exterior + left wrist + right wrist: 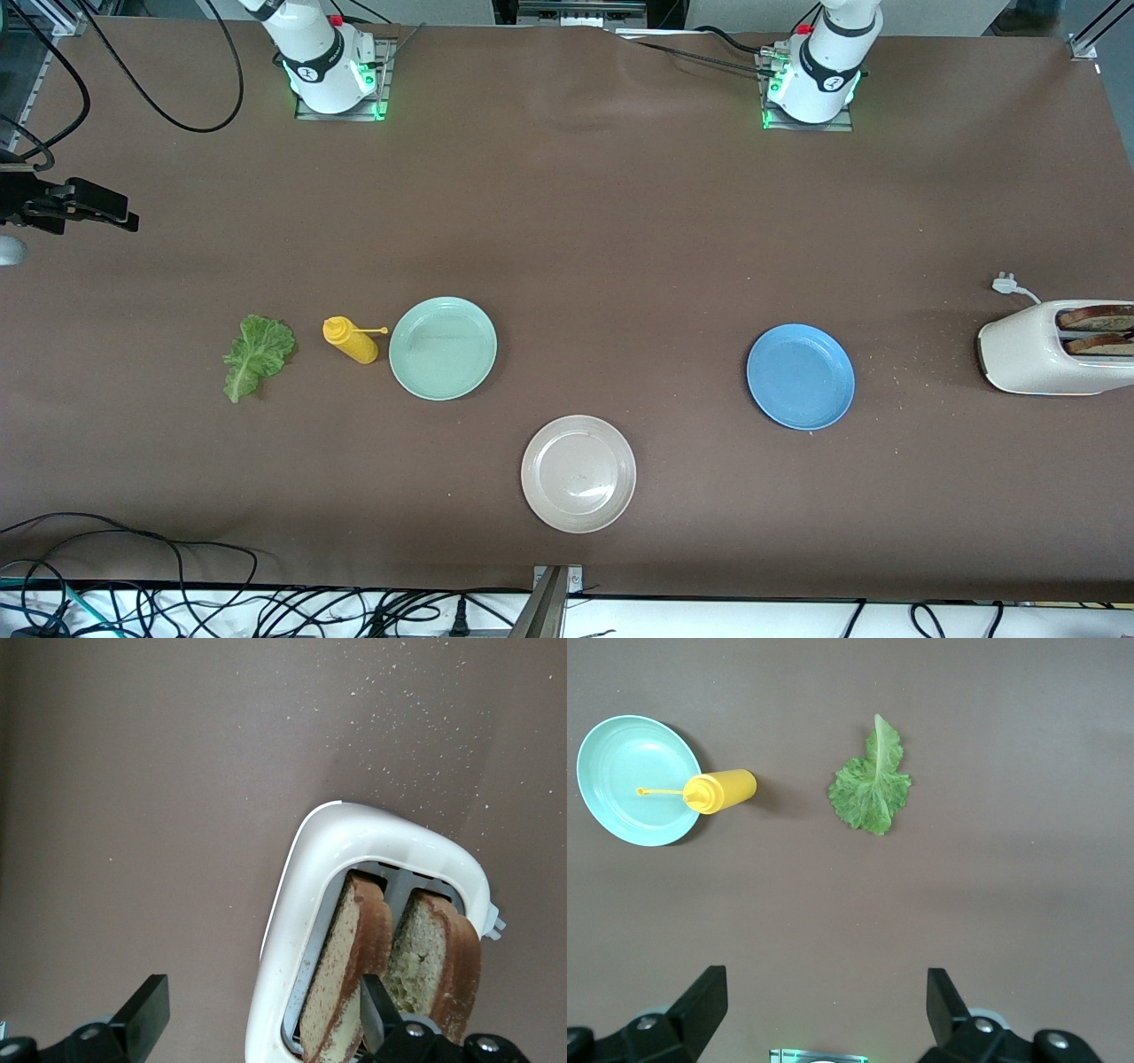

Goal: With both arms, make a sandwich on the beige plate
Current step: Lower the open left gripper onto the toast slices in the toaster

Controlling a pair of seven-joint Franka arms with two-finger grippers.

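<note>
The beige plate (578, 474) sits bare near the front camera's edge of the table, about midway between the two arms' ends; it is round, plain and pale, with a shallow rim. Only the front view shows it, and neither wrist view does.

The sandwich's parts lie apart. Two bread slices (390, 966), brown with darker crust, stand upright side by side in the slots of a white toaster (1032, 350) at the left arm's end of the table. The left wrist view looks straight down on them and shows crumbs scattered on the brown table (620, 221). The left gripper (257, 1014) hangs over the toaster with its fingers spread wide and nothing between them; one fingertip (376, 1010) shows in front of the nearer slice, the other over bare table beside the toaster.

The lettuce leaf (873, 784), crinkly and green with a pale rib, lies flat toward the right arm's end. The right gripper (824, 1001) is high over the table there, released and empty, with the leaf well apart from its fingers. The same view shows a yellow squeeze bottle (722, 790) standing upright, its nozzle over the rim of a mint-green plate (620, 806).

A blue plate (800, 377) lies between the beige plate and the toaster.
</note>
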